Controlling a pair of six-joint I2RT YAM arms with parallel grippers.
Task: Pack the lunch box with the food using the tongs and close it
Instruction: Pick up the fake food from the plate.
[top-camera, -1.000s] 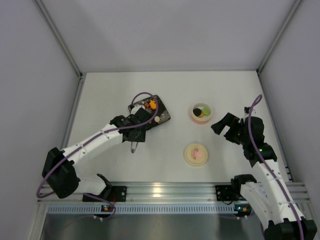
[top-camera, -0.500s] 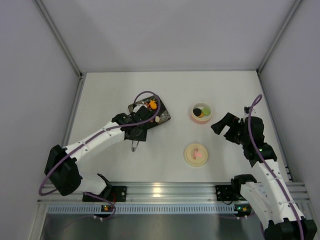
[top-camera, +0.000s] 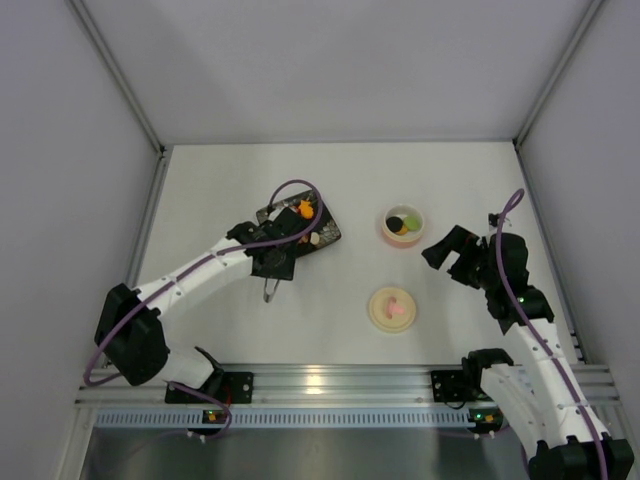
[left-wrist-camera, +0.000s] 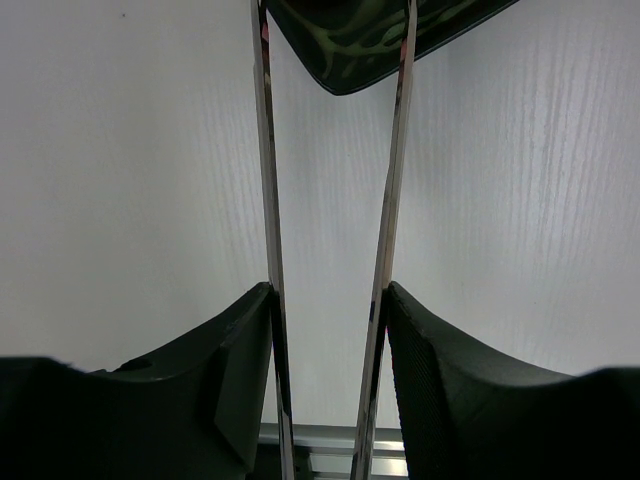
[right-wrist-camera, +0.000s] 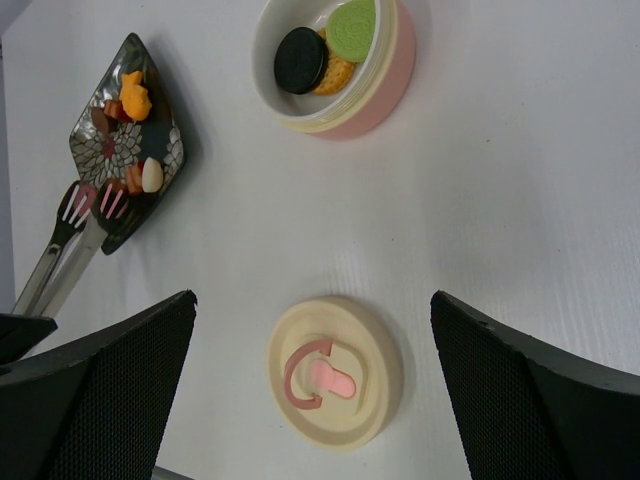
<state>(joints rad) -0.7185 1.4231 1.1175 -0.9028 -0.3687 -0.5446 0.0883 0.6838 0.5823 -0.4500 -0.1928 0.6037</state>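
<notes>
My left gripper (top-camera: 272, 262) is shut on the tongs (left-wrist-camera: 268, 200), one black finger (left-wrist-camera: 230, 380) pressing each silvery arm from outside. The arms stand apart. Their dark fork-like tips (right-wrist-camera: 112, 200) are at the near corner of the dark floral plate (right-wrist-camera: 100, 150). That plate holds food: an orange piece (right-wrist-camera: 134, 100), a cream piece (right-wrist-camera: 152, 175) and brown bits. The lunch box (right-wrist-camera: 375, 85), a pink bowl, contains a black piece (right-wrist-camera: 300, 60), a green one (right-wrist-camera: 352, 28) and an orange-brown one. Its cream lid (right-wrist-camera: 335, 375) lies on the table below my open, empty right gripper (right-wrist-camera: 312, 296).
The bowl (top-camera: 403, 225) stands right of the plate (top-camera: 325, 232), with the lid (top-camera: 393, 308) nearer the arms. The tongs' hinge end (top-camera: 268, 295) sticks out behind my left gripper. Grey walls close in the white table on three sides; a metal rail runs along the near edge.
My left arm has swung slightly, its elbow moving inward, while the tongs stay at the plate's corner. The right arm has not moved.
</notes>
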